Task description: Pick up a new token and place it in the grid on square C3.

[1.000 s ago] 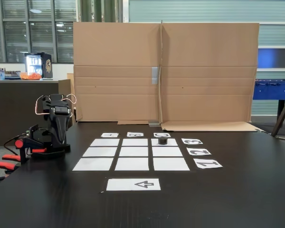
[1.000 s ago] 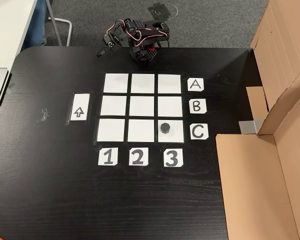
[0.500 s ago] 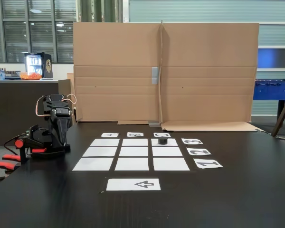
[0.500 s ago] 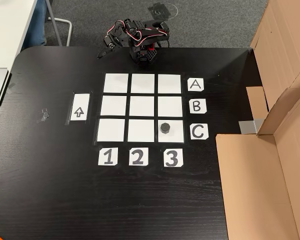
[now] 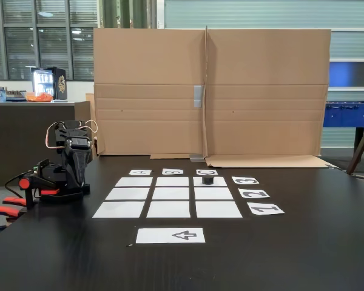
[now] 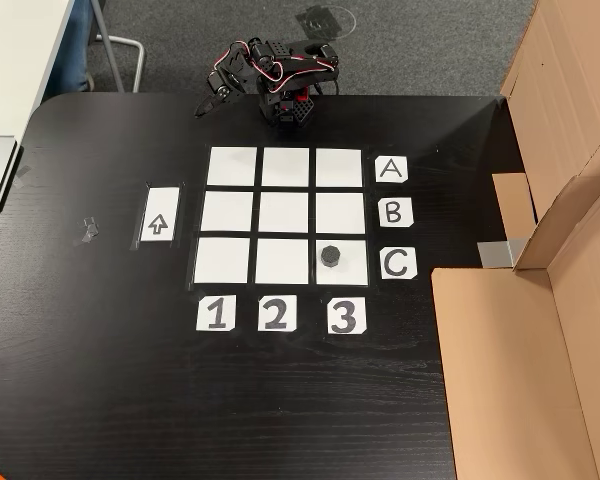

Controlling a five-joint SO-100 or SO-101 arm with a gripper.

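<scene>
A cardboard screen (image 5: pixel 209 91) stands at the far edge of the black table (image 6: pixel 100 380), beyond the grid (image 6: pixel 286 215) of white paper cells. The arm (image 6: pixel 280 75) sits folded at the table edge on the A side of the grid, its gripper (image 6: pixel 208 100) well apart from the cells; it is clenched and empty. The token (image 6: pixel 330 256) rests upright on square C3 (image 6: pixel 352 272), the grid corner beside the C label (image 6: pixel 398 263) and the 3 label (image 6: pixel 345 316).

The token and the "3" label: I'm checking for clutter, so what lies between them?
In the fixed view from above, just the white edge of square C3 and a dark strip of table separate the token from the "3" label.
</scene>
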